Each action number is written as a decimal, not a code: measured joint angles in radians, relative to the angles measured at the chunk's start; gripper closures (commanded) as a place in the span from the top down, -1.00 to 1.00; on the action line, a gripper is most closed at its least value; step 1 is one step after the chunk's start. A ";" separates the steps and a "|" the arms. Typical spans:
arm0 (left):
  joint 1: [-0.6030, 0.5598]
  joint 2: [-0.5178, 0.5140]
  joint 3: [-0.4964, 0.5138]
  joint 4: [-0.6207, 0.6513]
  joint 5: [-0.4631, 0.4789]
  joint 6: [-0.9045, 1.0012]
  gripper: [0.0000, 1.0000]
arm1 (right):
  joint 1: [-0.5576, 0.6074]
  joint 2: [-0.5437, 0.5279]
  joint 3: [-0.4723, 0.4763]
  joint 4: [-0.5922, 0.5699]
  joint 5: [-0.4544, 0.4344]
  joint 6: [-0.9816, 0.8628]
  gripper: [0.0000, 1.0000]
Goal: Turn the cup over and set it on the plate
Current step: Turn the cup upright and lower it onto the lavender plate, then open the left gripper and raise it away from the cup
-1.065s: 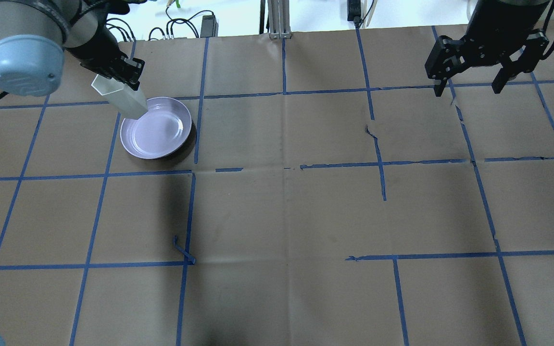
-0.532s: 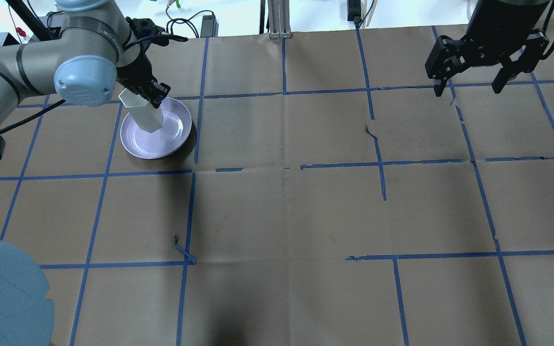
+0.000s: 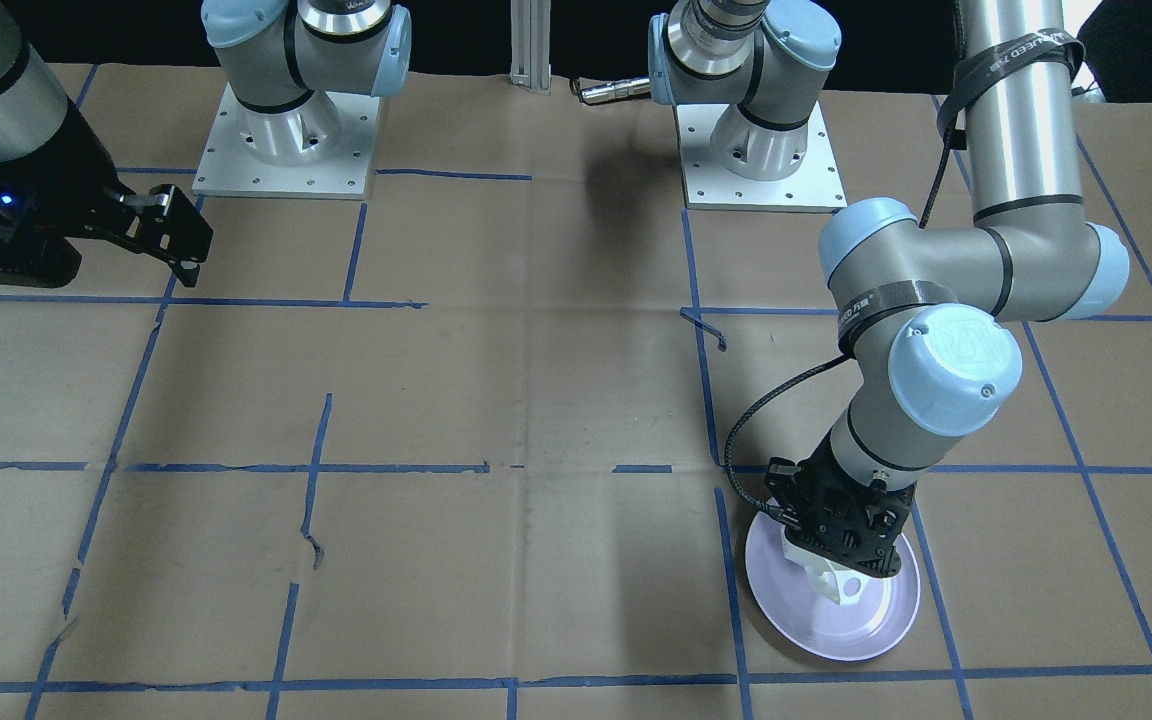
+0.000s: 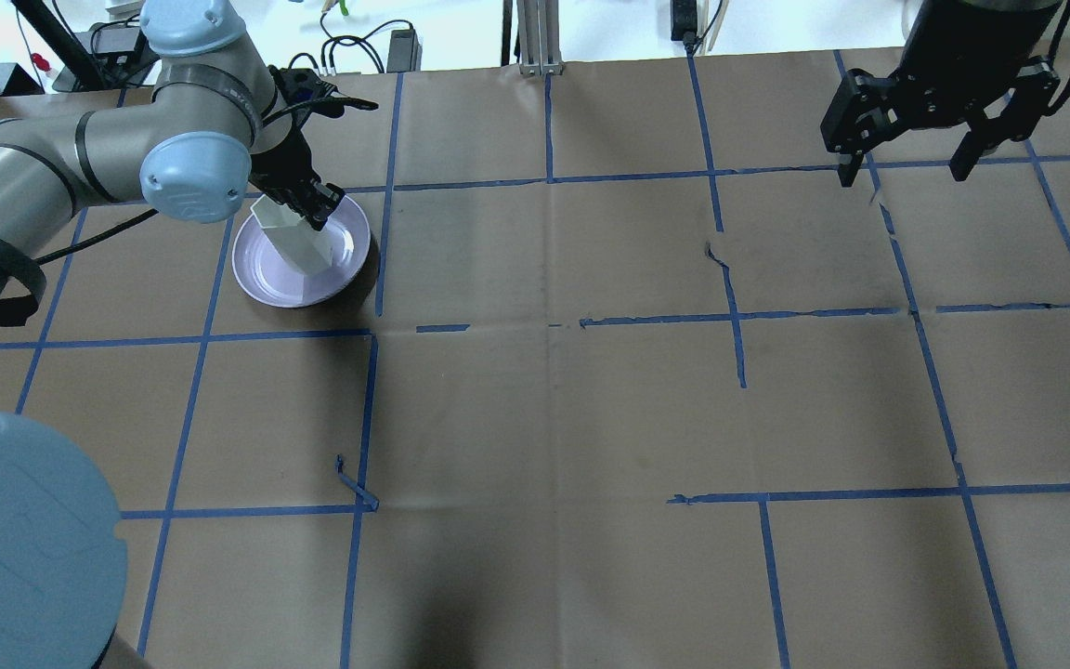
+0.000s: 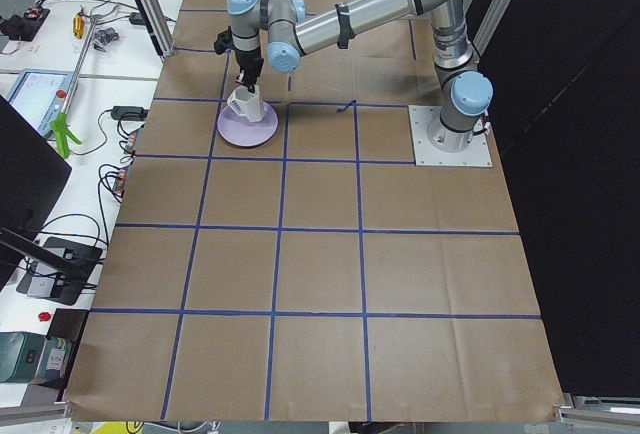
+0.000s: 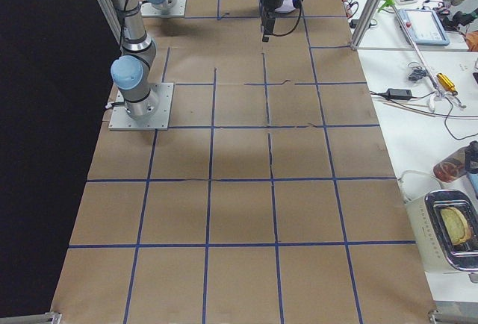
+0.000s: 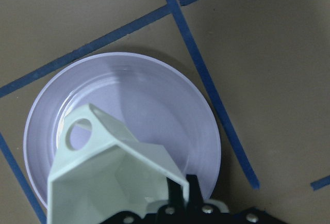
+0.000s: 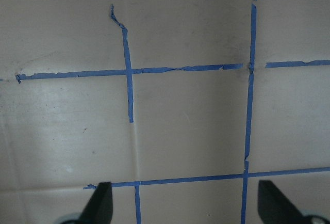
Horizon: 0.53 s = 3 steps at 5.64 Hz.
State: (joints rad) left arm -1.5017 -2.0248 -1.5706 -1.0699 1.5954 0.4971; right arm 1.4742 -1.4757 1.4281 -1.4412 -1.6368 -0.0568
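Two arms are up, and the left one has the action. The left gripper (image 4: 312, 199) comes down from above with its fingers clamped on the top edge of the small white faceted cup (image 4: 297, 240), gripping it at the mouth end. The cup hangs tilted, with its mouth up toward the gripper and its narrower base angled down over the round, glossy pale lavender plate (image 4: 261, 279).

The left wrist view looks almost straight down. The cup (image 7: 103, 182) fills the lower left, and its angular handle, with a round opening, juts away from the gripper (image 7: 186, 207). The shallow bowl of the plate (image 7: 154, 95) is spread out beneath it. From the front camera the cup (image 3: 829, 578) sits low inside the plate's (image 3: 806, 622) rim, below the gripper (image 3: 839, 535). Whether the base is touching the glaze, I cannot tell. From the left end of the table the cup (image 5: 243, 106) leans over the plate (image 5: 252, 135).

The plate lies flat on the brown paper-covered table (image 4: 544, 418), in a square of the blue tape grid on the robot's left, toward the far edge.

Over on the right, well apart from all this, the right gripper (image 4: 905, 174) hangs above bare paper. Its fingers (image 8: 101, 204) are spread wide with nothing between them.
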 measured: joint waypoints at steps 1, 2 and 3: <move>0.000 -0.002 0.005 0.000 0.000 -0.005 0.83 | 0.000 0.000 0.000 0.001 0.000 0.000 1.00; 0.000 0.002 0.016 -0.001 0.001 -0.007 0.97 | 0.000 0.000 0.000 0.000 0.000 0.000 1.00; 0.001 0.019 0.024 -0.010 0.004 -0.012 0.98 | 0.000 0.000 0.000 0.000 0.000 0.000 1.00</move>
State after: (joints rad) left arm -1.5012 -2.0062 -1.5462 -1.0796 1.5992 0.4850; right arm 1.4742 -1.4757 1.4282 -1.4416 -1.6367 -0.0567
